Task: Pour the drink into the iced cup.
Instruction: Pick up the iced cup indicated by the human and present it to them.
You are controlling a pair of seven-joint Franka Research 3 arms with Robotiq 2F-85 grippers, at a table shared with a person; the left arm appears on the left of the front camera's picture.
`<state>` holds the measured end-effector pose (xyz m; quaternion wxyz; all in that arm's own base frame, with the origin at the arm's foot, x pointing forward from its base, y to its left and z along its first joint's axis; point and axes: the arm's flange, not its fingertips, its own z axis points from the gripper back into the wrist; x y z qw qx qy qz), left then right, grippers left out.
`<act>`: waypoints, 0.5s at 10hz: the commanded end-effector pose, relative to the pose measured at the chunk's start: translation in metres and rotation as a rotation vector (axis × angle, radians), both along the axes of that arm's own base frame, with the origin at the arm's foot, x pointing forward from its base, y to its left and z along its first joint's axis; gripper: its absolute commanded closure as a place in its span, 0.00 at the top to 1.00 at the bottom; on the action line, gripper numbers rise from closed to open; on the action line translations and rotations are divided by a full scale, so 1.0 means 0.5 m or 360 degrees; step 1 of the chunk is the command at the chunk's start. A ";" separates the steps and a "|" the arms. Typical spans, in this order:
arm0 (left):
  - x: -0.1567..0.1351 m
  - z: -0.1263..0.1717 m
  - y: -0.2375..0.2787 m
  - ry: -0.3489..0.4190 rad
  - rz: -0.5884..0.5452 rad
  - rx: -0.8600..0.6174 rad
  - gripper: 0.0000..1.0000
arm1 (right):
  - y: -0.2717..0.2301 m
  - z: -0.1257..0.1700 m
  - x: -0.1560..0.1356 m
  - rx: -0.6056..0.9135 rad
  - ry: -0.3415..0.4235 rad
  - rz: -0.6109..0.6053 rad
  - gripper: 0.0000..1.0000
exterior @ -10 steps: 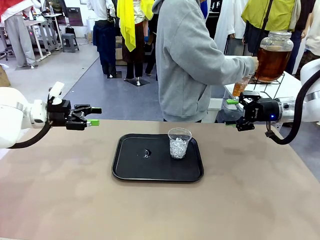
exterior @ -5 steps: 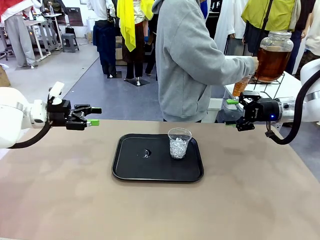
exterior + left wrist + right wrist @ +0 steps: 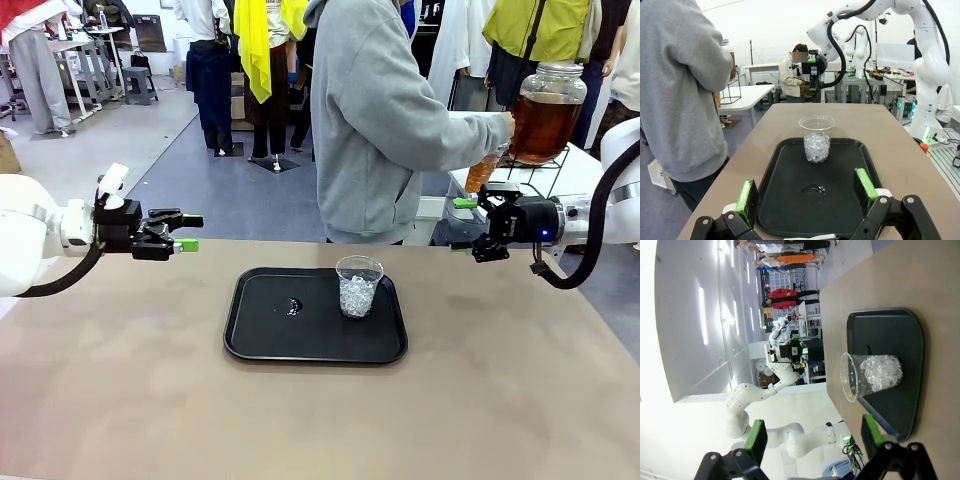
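Over the left side of the table [image 3: 150, 400], your left gripper [image 3: 190, 232] hangs wide open and holds nothing. Over the right edge, your right gripper [image 3: 462, 225] is wide open too, with nothing in it. Between them, the iced cup [image 3: 359, 286] stands up straight on the black tray [image 3: 300, 355], toward its far right corner. The drink [image 3: 481, 173] is behind your right gripper, in a small clear cup just under a person's hand [image 3: 508, 125], next to a big glass jar [image 3: 545, 115] of brown liquid.

White arms [image 3: 25, 235], black cables [image 3: 598, 222], black fingers [image 3: 178, 217] with green pads [image 3: 186, 245].
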<state>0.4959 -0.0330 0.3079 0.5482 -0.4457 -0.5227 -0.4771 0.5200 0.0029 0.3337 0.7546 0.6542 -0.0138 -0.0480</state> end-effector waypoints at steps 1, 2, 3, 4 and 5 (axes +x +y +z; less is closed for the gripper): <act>0.002 0.004 -0.004 -0.0006 0.0012 -0.0007 1.00 | 0.000 0.003 0.001 0.0002 -0.0004 -0.0001 1.00; 0.002 0.004 -0.004 -0.0006 0.0012 -0.0007 1.00 | 0.000 0.003 0.001 0.0002 -0.0004 -0.0001 1.00; 0.002 0.004 -0.004 -0.0006 0.0012 -0.0007 1.00 | 0.000 0.003 0.001 0.0002 -0.0004 -0.0001 1.00; 0.002 0.004 -0.004 -0.0006 0.0012 -0.0007 1.00 | 0.000 0.003 0.001 0.0002 -0.0004 -0.0001 1.00; 0.002 0.004 -0.004 -0.0006 0.0012 -0.0007 1.00 | 0.000 0.003 0.001 0.0002 -0.0004 -0.0001 1.00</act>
